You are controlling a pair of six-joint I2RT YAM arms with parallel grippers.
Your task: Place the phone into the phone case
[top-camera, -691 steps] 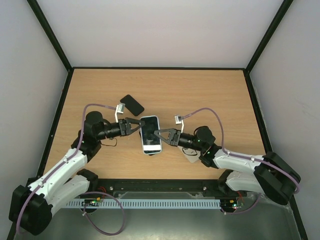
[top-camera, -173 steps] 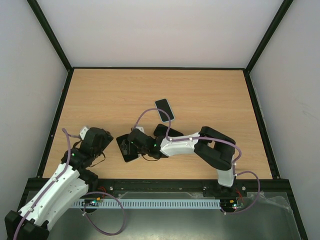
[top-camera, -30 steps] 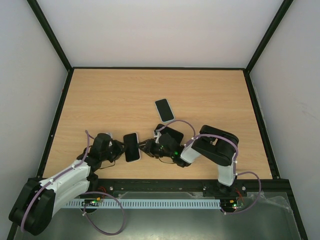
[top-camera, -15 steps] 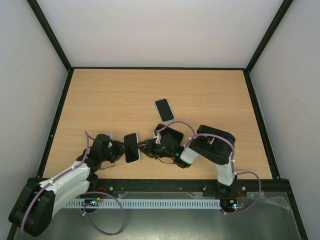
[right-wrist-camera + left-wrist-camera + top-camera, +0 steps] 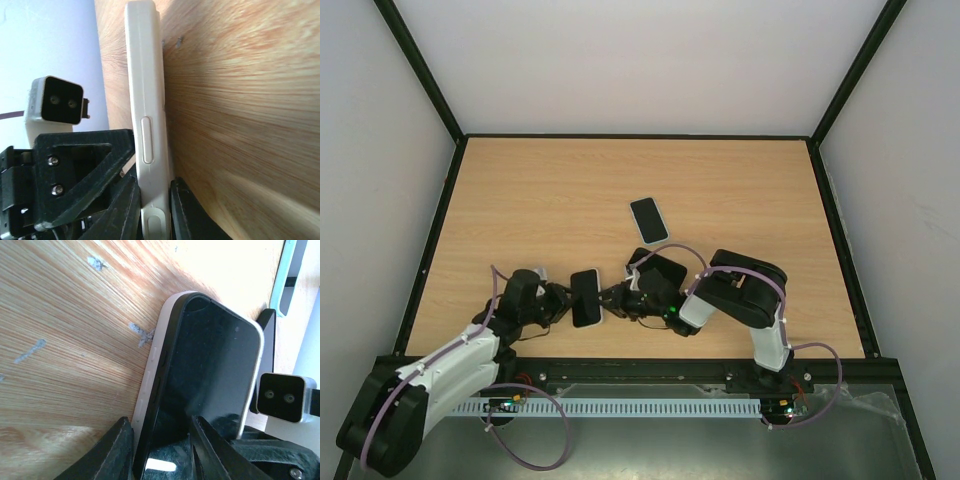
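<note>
Closest to you, low at the near edge of the table (image 5: 520, 200), both arms met over one object. Your left gripper (image 5: 161, 447) had its fingers part open astride the phone's edge, one on the dark glass and one behind the pale rim. From the opposite side your right gripper (image 5: 156, 215) pinched the same slab across its thickness, a finger on each flat face. The phone lay between the two grippers, roughly flat and just above or resting on the wood, a little left of centre.

It appeared to sit only partly inside the pale case (image 5: 147, 125), one long edge still standing out. The rim wrapped only the far right corner in the left wrist view, and moulded button bumps showed along the side. The near end was hidden behind the fingers, so you could not tell whether that end was fully seated.

Judge it as light and stiff, with a slick glass face that would slide under a hard pad and would not forgive a heavy squeeze. The case rim looked softer and grippier. You would do best to hold by the long edges on that rim and press near the corners, not mid-screen.

A little farther back, a flat black object (image 5: 663, 268) lay partly under the right arm. Beyond it, well apart from both grippers, a second dark-faced handset (image 5: 648, 219) lay flat on the table.
</note>
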